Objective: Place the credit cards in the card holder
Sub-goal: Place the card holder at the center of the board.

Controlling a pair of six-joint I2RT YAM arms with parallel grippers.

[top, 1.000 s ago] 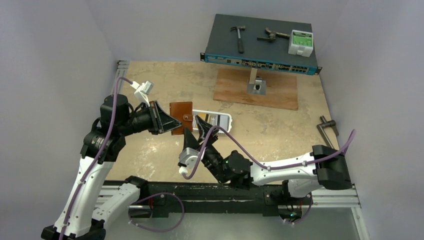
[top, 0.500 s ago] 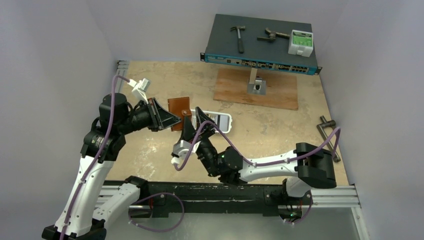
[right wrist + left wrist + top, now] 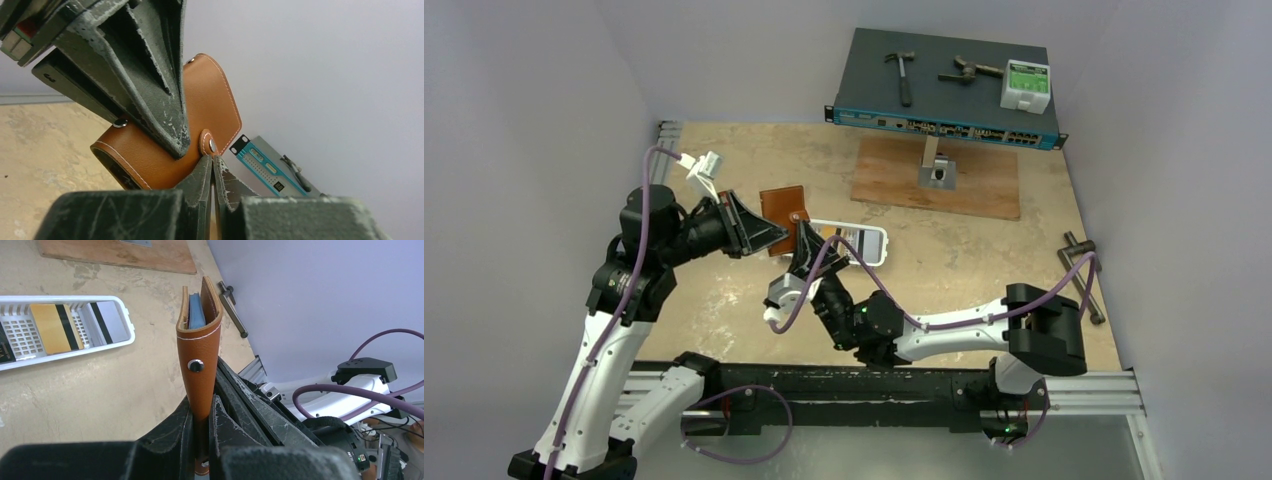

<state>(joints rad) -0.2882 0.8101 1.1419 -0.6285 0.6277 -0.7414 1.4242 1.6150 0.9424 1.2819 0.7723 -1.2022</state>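
1. Brown leather fills only a small part of my view, and much of the card holder [image 3: 200,347] is hidden. Its near end is buried between the fingers of my left gripper [image 3: 202,390], and in the right wrist view that same gripper covers its upper left part. I cannot see the inner pockets.
2. My left gripper pinches the card holder and holds it in the air above the bench [image 3: 100,385], near the white tray [image 3: 127,335].
3. My right gripper [image 3: 212,162] has its fingers pressed together, with the tips right at the snap tab [image 3: 209,144]. I cannot tell whether any leather is caught between them.
4. From my left wrist the holder stands edge-on, its long axis running straight away from the fingers.
5. It is tan-brown with pale stitching and a metal stud [image 3: 195,366]. A blue card [image 3: 196,310] shows between the leather layers at the far end.
6. In the tray lie an orange-yellow card [image 3: 47,327] and a grey card [image 3: 107,320], each with a dark stripe. A black card [image 3: 5,347] is cut off at the frame's edge.
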